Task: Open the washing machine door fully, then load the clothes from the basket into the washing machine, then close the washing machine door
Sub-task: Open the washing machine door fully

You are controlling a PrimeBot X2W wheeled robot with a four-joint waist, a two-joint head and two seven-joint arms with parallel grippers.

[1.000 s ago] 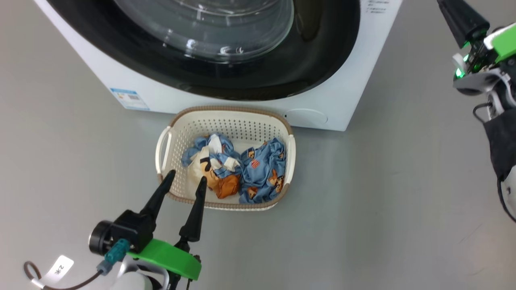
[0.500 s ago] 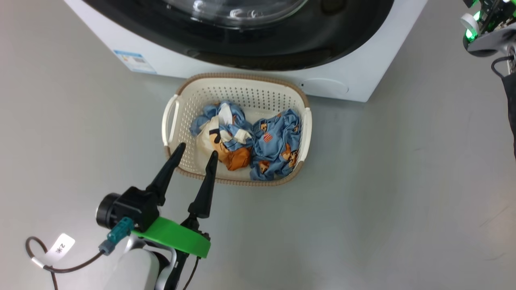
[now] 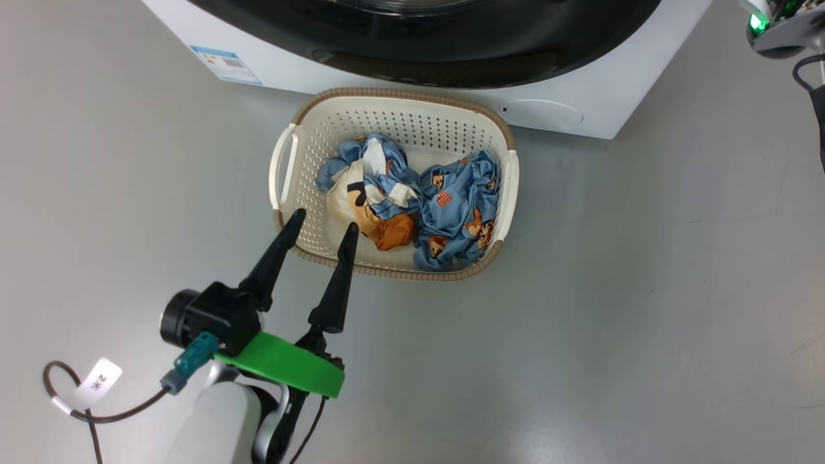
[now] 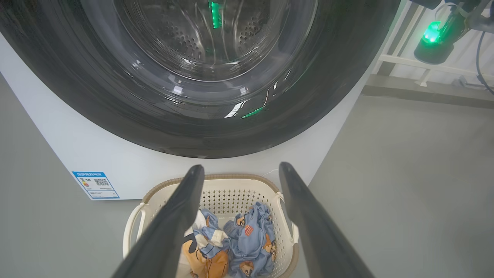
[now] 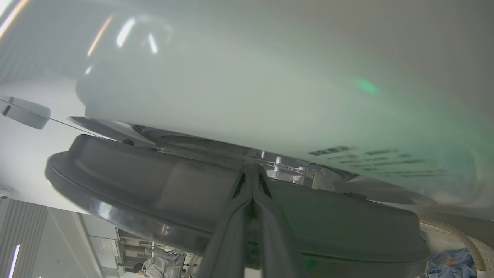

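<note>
A bare grey floor (image 3: 644,290) is seen around the white washing machine (image 3: 599,109), with the basket (image 3: 394,96) set on it close against the machine's front. No part of the task can be judged complete. The washing machine door (image 4: 208,116) is seen lying against the front, shut or at most barely ajar; which of the two cannot be settled from these views. The clothes (image 3: 451,206) are all bunched in the basket. Opening, loading and closing are therefore left to be done, and the opening step is judged to be the one in hand.

The right gripper (image 5: 251,166) is pressed fully shut with nothing between its fingers. Its tips are pointed at the seam where the door's dark rim meets the white front, and the rim is spread to either side of them. Whether the tips are touching the rim cannot be told.

The left gripper (image 3: 324,220) is spread as wide as it goes and nothing is held. In the head view its fingertips are laid over the basket's near rim. The clothes lie just ahead of them and to the right, untouched, and the door is found well beyond.
</note>
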